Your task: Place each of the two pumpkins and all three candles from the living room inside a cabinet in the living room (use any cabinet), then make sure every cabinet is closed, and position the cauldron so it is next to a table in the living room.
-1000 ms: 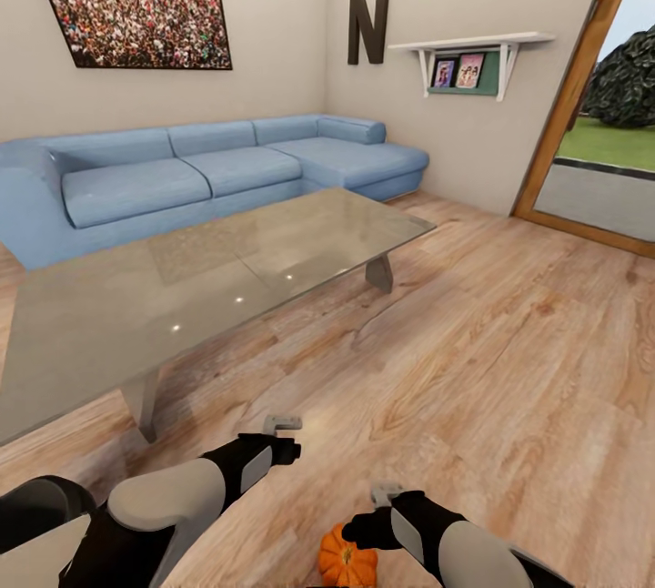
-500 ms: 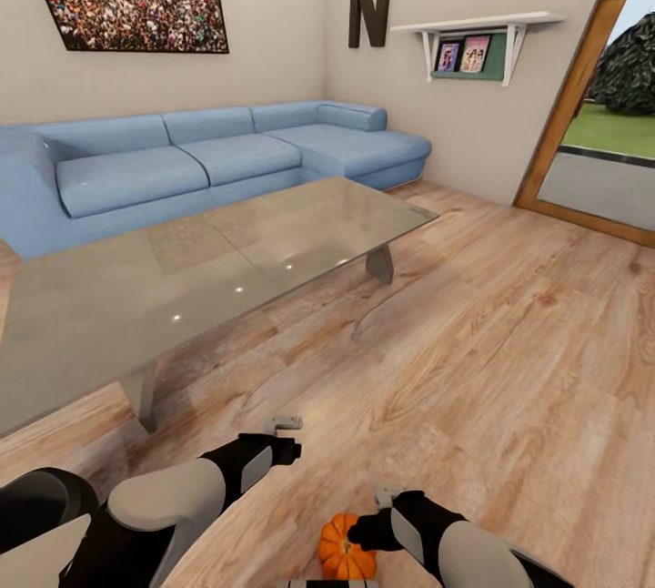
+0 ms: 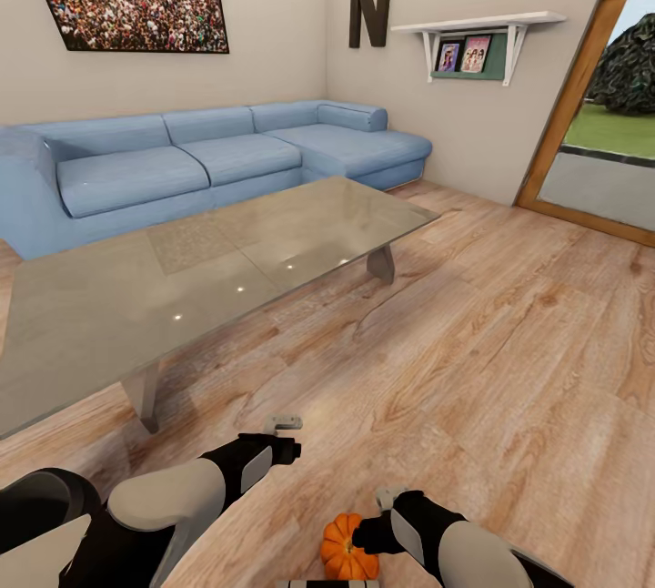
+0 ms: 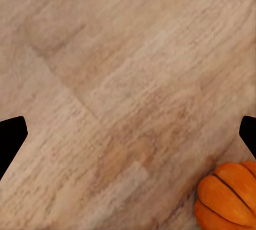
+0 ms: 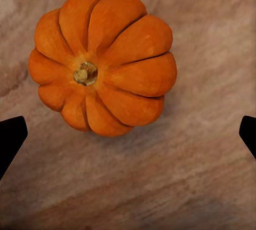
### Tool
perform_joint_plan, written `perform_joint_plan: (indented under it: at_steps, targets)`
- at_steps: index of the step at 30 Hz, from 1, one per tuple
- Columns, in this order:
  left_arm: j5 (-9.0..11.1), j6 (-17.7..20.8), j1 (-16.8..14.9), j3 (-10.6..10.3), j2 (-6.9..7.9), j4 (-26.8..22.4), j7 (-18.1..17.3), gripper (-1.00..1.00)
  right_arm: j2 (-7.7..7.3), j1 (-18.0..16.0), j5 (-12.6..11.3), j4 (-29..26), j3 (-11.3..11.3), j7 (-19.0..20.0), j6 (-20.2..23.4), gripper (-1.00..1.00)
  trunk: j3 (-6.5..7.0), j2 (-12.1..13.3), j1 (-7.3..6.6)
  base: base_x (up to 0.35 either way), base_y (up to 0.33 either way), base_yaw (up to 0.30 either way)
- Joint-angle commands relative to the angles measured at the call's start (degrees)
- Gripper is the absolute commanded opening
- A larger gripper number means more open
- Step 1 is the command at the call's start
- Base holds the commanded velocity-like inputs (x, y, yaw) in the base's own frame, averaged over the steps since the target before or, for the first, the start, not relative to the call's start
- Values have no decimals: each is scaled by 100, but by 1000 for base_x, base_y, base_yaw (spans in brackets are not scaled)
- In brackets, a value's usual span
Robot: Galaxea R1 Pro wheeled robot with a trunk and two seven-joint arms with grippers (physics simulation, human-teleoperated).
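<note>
Landmark: the pumpkin (image 3: 347, 550) on the wood floor (image 3: 509, 342), low in the head view, close in front of the robot.

Left of the pumpkin: the left arm, its left end effector (image 4: 128, 134) pointing down at bare floor. In the left wrist view both finger tips sit at the far picture edges, so jaws wide apart, nothing held; the pumpkin just clips that view's corner, so this arm is off to one side of it, not over it.

Beyond the pumpkin and to its left: a glass-topped table (image 3: 209, 269), nothing on it, blue sofa (image 3: 209, 160) behind. No cabinet, candles or cauldron here.

At the pumpkin: the right end effector (image 5: 128, 134) hangs above it, looking straight down on the stem. Fingers spread wide, empty, apart from the pumpkin. The pumpkin sits upright on the floor, off-centre between the fingers in the right wrist view, nearer one tip than the other.

Right of the pumpkin: open floor, then a glass door (image 3: 600, 115) with wood frame.

Step in hand, judged: right-arm pickup of this pumpkin. To do well:
- shift the wrist so the stem lands midway between the tips before descending;
- drop straight down, fingers past the widest ribs, without hitting the floor;
- close on opposite ribs, not the sloped crown; a rounded body may squirt out;
- keep the left arm out of the way;
- lift vertically, check the hold before driving to a cabinet.
</note>
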Motion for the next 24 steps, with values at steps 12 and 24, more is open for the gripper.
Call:
perform_joint_plan:
  at_steps: [12, 24]
  targets:
    - [48, 11, -5, -46, 1, -20, 32, 100, 2, 0, 69, -14, -30, 27, 0, 100, -71, -6, 7, 0, 1, 0]
    - [48, 8, -5, -44, 1, -20, 32, 100, 2, 0, 69, -16, -32, 27, -10, 100, -160, -11, 17, 0, 28, 0]
